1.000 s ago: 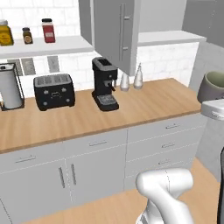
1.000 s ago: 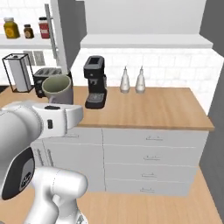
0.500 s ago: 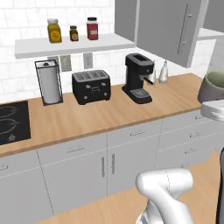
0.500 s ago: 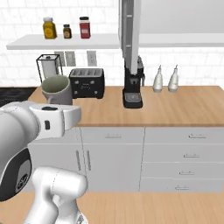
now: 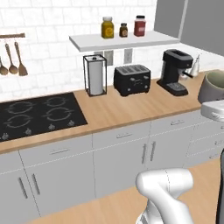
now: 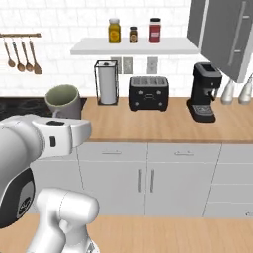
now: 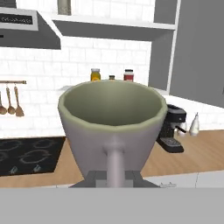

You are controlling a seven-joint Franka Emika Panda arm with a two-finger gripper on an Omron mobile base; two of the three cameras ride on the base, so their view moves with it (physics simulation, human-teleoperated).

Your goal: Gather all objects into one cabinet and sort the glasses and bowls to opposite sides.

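A grey-green mug (image 7: 113, 124) with a side handle stands upright in front of the hand camera, and my gripper (image 7: 114, 176) is shut on its handle. The same mug (image 6: 63, 100) rides above my white arm at the left of the right base view, and the mug (image 5: 212, 85) sits at the right edge of the left base view. A wall cabinet (image 6: 223, 33) hangs at the upper right with its grey door swung open; in the hand view an open wall shelf shows left of the cabinet. The bowls are out of view.
On the wooden counter (image 6: 148, 124) stand a black coffee machine (image 6: 204, 92), a toaster (image 6: 148, 93), a paper towel holder (image 6: 106, 82) and two bottles (image 6: 236, 92). A black stove (image 5: 37, 116) lies left, spoons (image 6: 20, 53) hang above it. Jars sit on a wall shelf (image 6: 133, 46).
The whole scene has slid to the right as the base moved: stove and hanging spoons have come into view at the left. The mug stays in my shut gripper.
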